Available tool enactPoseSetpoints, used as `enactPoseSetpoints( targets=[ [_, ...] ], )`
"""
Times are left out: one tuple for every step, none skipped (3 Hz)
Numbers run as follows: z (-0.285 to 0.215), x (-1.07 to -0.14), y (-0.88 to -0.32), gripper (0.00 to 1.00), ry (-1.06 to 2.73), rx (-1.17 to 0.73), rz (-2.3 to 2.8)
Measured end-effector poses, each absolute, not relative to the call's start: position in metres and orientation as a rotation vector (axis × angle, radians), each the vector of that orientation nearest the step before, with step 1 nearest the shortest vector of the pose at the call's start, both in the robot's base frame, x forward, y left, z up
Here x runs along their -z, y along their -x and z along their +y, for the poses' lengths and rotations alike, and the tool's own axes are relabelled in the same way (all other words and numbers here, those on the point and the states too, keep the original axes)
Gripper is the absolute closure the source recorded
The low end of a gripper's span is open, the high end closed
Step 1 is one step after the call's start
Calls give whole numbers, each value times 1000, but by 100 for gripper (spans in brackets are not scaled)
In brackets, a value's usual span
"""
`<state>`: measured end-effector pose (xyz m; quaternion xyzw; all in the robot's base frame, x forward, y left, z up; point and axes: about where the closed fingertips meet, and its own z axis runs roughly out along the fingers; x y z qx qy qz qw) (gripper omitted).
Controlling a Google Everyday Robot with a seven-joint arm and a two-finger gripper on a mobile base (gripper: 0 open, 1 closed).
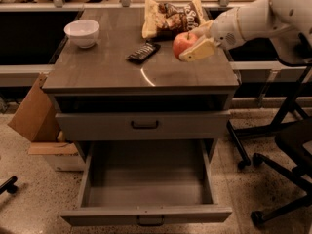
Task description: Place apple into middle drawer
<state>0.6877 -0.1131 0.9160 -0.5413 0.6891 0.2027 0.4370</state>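
Note:
The red apple [182, 44] is over the right part of the cabinet top [107, 72], held between the cream fingers [198, 50] of my gripper [193, 41]. The gripper reaches in from the right and is shut on the apple, which seems to be just above the surface. The middle drawer [146, 177] is pulled wide open at the bottom of the cabinet. Its grey inside is bare, and a small dark handle [150, 222] sits on its front. The upper drawer front [97, 126] with its black bar handle is closed.
A white bowl [82, 32] stands at the back left of the top. A chip bag [170, 16] lies behind the apple and a dark flat object [144, 51] to its left. A cardboard box [33, 115] leans at the cabinet's left. Office chair legs [285, 145] stand at the right.

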Motion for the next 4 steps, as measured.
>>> enactPoseSetpoints(
  targets=[
    [-102,-932,-648,100,1472,-614,1635],
    [-100,-927,-639,100,1505,-643,1638],
    [-95,-922,-633,100,1551,-640,1626],
    [-97,-912,-603,100,1633,-614,1588]
  ],
)
